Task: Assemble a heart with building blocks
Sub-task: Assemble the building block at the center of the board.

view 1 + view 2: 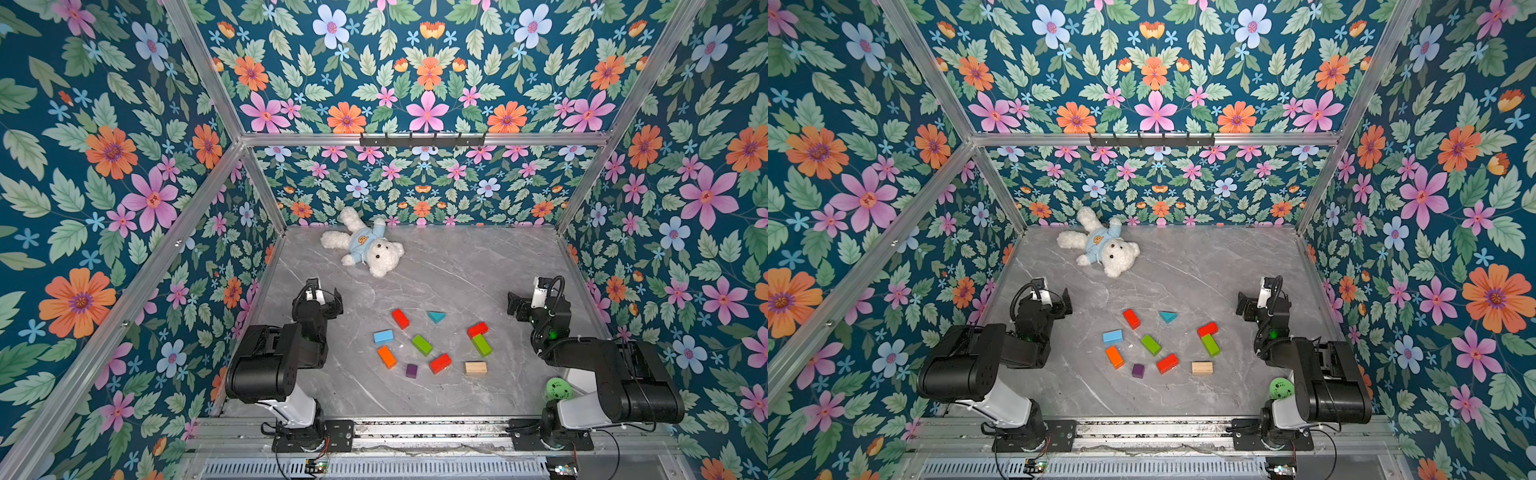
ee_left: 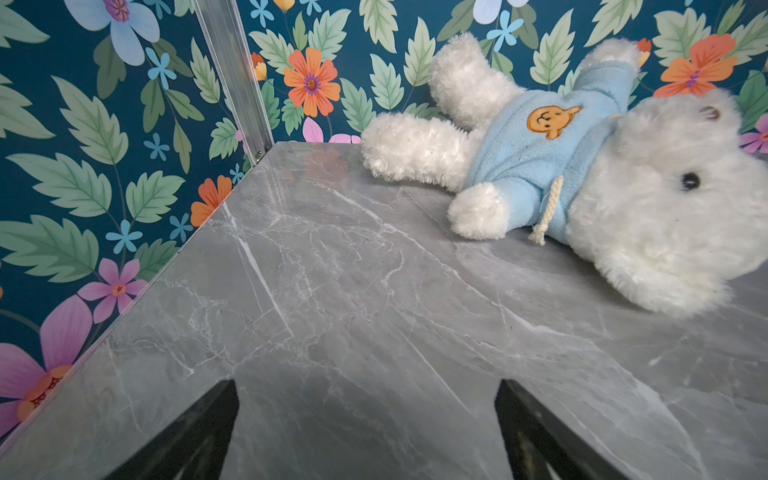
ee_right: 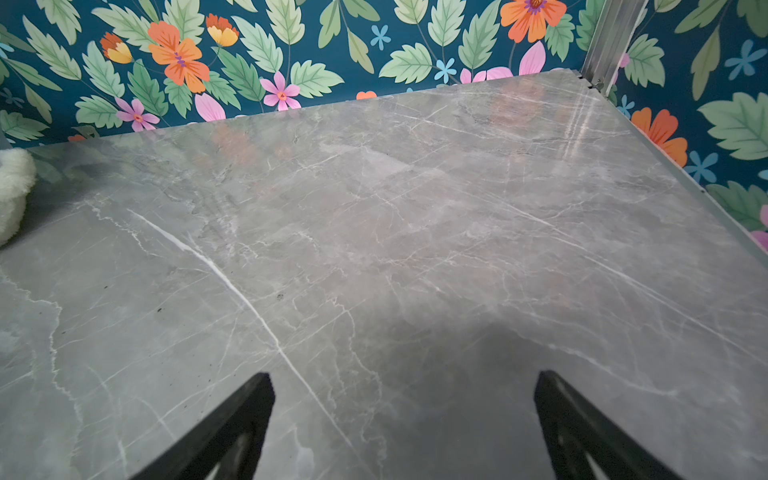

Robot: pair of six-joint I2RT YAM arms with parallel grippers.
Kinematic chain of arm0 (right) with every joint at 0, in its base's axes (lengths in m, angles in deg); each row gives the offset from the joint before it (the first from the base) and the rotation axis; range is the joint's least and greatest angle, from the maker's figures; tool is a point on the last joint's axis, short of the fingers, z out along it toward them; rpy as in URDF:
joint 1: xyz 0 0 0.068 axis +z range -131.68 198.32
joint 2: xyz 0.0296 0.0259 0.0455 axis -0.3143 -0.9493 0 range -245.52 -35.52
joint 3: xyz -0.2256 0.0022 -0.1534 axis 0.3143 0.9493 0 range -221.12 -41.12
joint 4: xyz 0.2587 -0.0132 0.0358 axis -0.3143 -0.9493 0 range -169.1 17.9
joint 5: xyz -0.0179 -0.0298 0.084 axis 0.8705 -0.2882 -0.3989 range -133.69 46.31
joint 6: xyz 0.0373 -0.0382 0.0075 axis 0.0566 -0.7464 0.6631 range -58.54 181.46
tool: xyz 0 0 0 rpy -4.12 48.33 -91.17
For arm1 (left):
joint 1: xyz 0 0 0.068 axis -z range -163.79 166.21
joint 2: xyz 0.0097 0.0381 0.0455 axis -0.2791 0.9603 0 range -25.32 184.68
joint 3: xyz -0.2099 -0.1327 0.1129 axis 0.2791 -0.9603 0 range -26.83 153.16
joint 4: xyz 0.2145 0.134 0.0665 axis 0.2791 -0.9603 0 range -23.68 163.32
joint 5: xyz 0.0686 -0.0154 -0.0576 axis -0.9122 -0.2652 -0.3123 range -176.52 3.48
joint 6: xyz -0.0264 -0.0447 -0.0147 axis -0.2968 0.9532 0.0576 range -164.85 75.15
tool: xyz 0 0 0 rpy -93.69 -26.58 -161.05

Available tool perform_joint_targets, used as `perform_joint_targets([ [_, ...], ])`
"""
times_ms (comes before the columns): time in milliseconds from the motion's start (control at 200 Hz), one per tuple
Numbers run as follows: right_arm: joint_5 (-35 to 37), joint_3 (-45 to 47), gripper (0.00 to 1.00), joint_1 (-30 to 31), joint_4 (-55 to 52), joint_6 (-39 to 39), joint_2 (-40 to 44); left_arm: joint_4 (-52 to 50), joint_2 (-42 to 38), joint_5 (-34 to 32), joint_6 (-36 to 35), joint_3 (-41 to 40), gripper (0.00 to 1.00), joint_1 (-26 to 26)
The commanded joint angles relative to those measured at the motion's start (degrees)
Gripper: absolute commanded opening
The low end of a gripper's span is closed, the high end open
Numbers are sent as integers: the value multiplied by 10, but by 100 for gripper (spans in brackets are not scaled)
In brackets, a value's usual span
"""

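Hovering spread and empty, the left pincer [image 2: 368,386] and right pincer [image 3: 404,376] flank the building blocks [image 1: 422,345] scattered loose on the desk [image 1: 457,266], nothing assembled yet, so the next move likely calls for grasping a first brick.

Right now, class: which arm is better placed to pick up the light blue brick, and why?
Left, probably. The light blue brick lies on the left gripper's side of the scatter, nothing between them; the right gripper would have to reach across other blocks. Both open.
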Motion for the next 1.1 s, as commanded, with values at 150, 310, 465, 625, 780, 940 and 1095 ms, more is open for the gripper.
perform_joint_targets([
  [150,93,-58,99,32,-143,-14,94,-119,-41,-43,18,64,99,2],
  [310,125,-224,99,54,-473,122,287,-489,-105,-144,151,305,99,4],
  [465,103,-224,99,21,-584,336,292,-630,-136,-39,276,375,94,41],
  [625,84,-338,99,91,-804,350,175,-677,-164,-46,255,354,90,208],
  [780,54,-370,98,112,-894,368,125,-698,-149,-16,285,307,84,328],
  [940,83,-392,77,240,-938,436,73,-701,-164,-3,334,259,81,349],
  [1095,67,-404,68,282,-940,493,-8,-717,-181,-7,329,263,80,350],
])
